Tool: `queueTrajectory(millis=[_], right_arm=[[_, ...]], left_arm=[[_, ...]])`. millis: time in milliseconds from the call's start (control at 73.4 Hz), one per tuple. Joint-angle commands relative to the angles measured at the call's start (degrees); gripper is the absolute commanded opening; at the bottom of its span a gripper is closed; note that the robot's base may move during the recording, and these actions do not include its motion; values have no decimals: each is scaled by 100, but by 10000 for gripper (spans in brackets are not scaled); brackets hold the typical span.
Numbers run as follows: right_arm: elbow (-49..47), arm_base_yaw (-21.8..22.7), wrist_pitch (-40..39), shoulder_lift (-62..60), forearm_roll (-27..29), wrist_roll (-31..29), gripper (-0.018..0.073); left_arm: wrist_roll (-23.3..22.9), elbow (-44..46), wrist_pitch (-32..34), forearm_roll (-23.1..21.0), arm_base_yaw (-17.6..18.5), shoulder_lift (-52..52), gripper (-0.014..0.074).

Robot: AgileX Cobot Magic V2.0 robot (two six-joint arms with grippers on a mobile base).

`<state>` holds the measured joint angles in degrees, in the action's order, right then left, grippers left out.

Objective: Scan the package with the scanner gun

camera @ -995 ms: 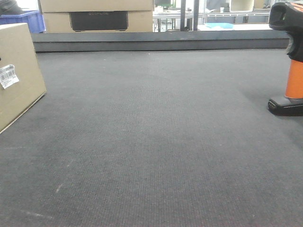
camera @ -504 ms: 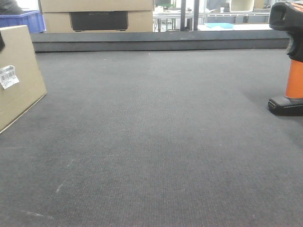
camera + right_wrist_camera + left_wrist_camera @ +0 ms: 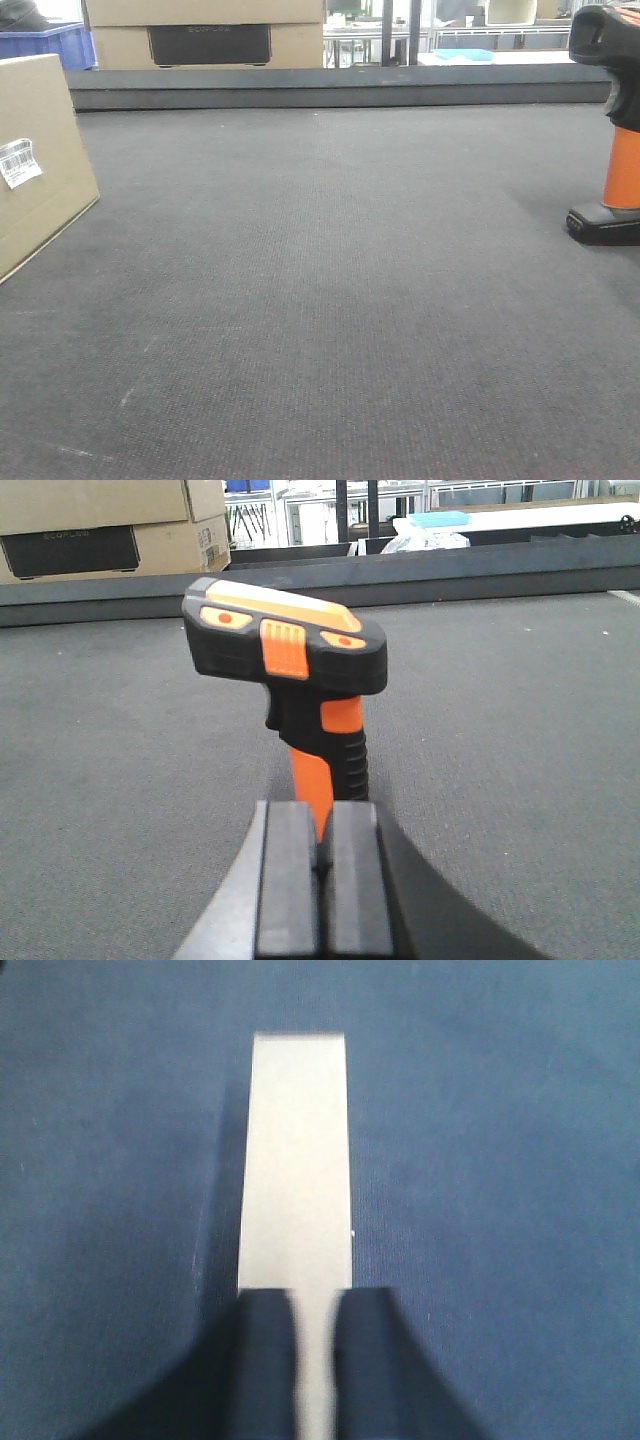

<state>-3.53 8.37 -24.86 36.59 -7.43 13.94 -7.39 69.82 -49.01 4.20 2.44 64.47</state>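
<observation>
Work surface: a dark grey carpeted table (image 3: 330, 300) is filling the front view, with a low dark ledge (image 3: 340, 88) running along its far edge.

Package: the package (image 3: 35, 160) is standing on edge at the far left of the front view, cut off by the frame border, its tan face carrying a small white barcode label (image 3: 20, 161). From the left wrist view its narrow pale top edge (image 3: 298, 1160) is running straight away from the camera.

Left gripper: the left gripper (image 3: 316, 1360) is sitting over the near end of that top edge, its two dark fingers (image 3: 268, 1360) showing on either side of the cardboard with only a slim strip between them; whether they are pressing on the box cannot be told.

Scanner gun: the scanner gun (image 3: 612, 130) is standing upright on its black base at the far right of the front view, well apart from the package.

Right gripper: the right gripper (image 3: 322, 880) is showing its two black fingers (image 3: 288, 880) drawn nearly together just below the orange handle (image 3: 318, 780); the handle's lower end is disappearing behind them, and a grip cannot be confirmed.

Background: a larger cardboard box with a dark panel (image 3: 205, 35) and a blue crate (image 3: 50, 42) are sitting beyond the ledge.
</observation>
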Motion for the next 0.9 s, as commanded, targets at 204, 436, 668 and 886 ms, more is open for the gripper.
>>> queueTrajectory(millis=[204,436,668,886], right_arm=[[19,-6,-86,-34,-378,-37,-167],[-270,-6,338,-34,-773,218,-167],[-1101,-6,1475,-391,-770,244,-167],[-1130,-43,2405,-1366,-655,455,-167]], left_arm=[[-44,-1955,2325,4,14,-1193,-111],[-75,-3740,3272,122,-361,-2460,-111],[-75,-4288,3212,623,-1171,-3749,-111],[-75,-4501,3780,-420,-1155,-4266,-111]])
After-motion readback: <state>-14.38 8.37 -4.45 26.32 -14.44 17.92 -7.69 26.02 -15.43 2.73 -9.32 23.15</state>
